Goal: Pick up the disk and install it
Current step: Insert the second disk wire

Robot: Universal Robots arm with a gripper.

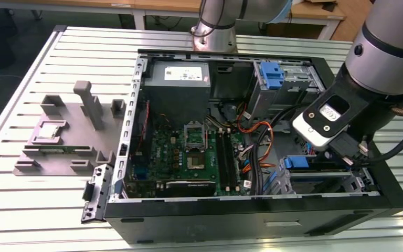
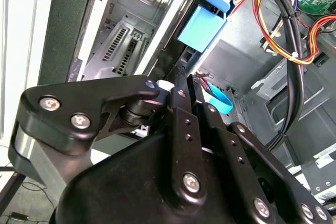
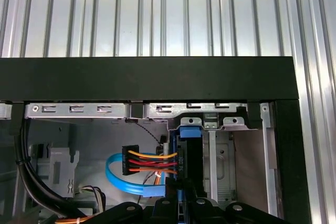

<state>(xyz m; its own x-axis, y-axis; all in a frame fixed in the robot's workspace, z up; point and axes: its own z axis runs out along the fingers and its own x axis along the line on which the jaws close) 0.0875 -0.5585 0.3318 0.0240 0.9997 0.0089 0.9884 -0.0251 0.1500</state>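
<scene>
The disk stands on edge in the drive bay in the case's corner, dark with a blue caddy frame and a blue tab at its far end. In the second wrist view the disk's blue caddy sits in the metal bay ahead of the fingers. My gripper is shut on the disk's near edge, one black finger on each side. In the exterior view the arm's wrist hangs over the case's right side, just above the blue caddy.
The open black computer case lies on a slatted metal table. Inside are the motherboard, a grey power supply, a second blue bracket and loose orange and blue cables. A grey fixture stands at the exterior view's left.
</scene>
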